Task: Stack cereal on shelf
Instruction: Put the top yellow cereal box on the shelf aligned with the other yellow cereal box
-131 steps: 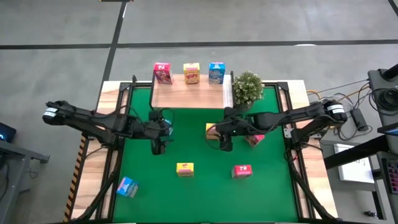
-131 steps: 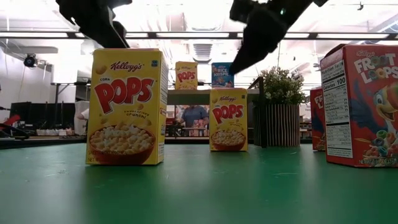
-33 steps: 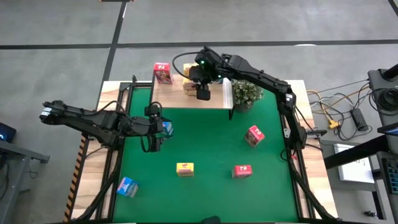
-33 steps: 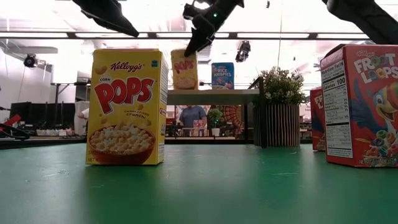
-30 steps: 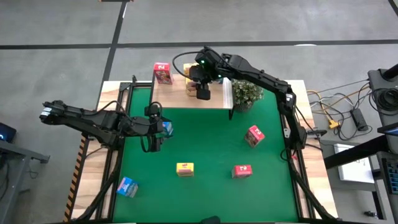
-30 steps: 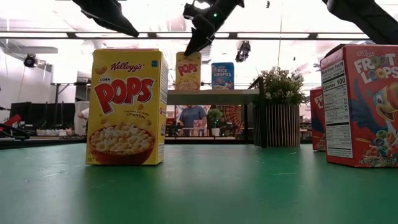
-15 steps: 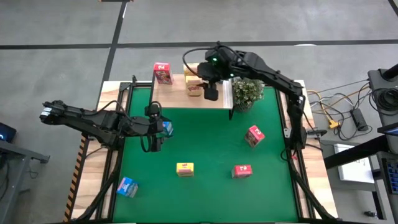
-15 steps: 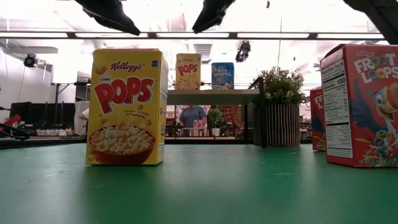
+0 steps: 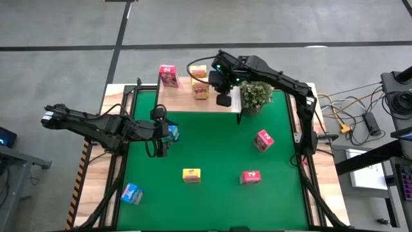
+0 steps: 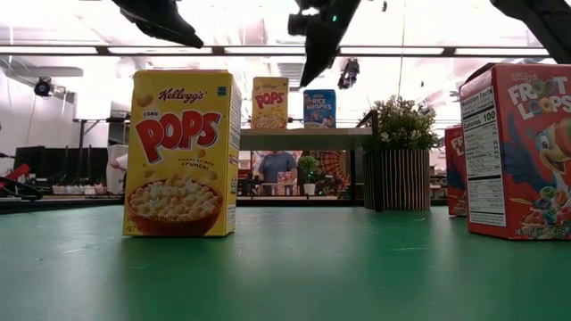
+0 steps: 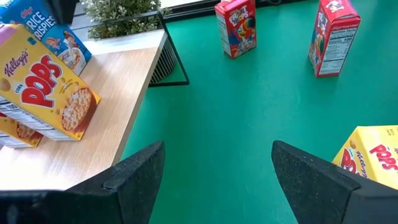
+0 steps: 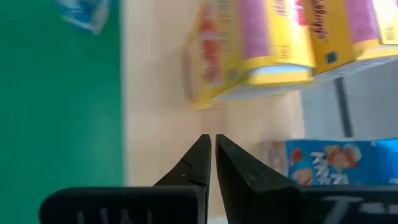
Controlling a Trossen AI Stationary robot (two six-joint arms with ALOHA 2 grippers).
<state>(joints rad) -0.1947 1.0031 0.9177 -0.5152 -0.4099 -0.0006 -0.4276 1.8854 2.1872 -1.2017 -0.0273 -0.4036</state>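
The light-wood shelf point(image 9: 187, 101) stands at the table's far edge. On it are a pink-red cereal box point(image 9: 168, 75), two yellow ones point(image 9: 201, 90) one behind the other, and a blue one point(image 10: 319, 108). My right gripper point(image 9: 224, 100) hangs shut above the shelf point(image 12: 155, 124), between the yellow boxes point(image 12: 261, 43) and the blue box point(image 12: 329, 162), touching nothing. My left gripper point(image 9: 161, 147) waits open over the table's left part, beside a blue box point(image 9: 172, 133) that stands on the green top. Its open fingers point(image 11: 214, 180) have nothing between them.
On the green top stand a yellow box point(image 9: 191, 174), two red boxes point(image 9: 250, 176) point(image 9: 263, 140) and a blue box point(image 9: 131, 193) near the front left. A potted plant point(image 9: 256, 95) stands at the shelf's right end, close to my right arm.
My right gripper has let go of the yellow box's top, risen clear of it and gone toward the table's right edge along the shelf, tipping further down. The yellow box stays upright on the shelf in front of the other yellow one.
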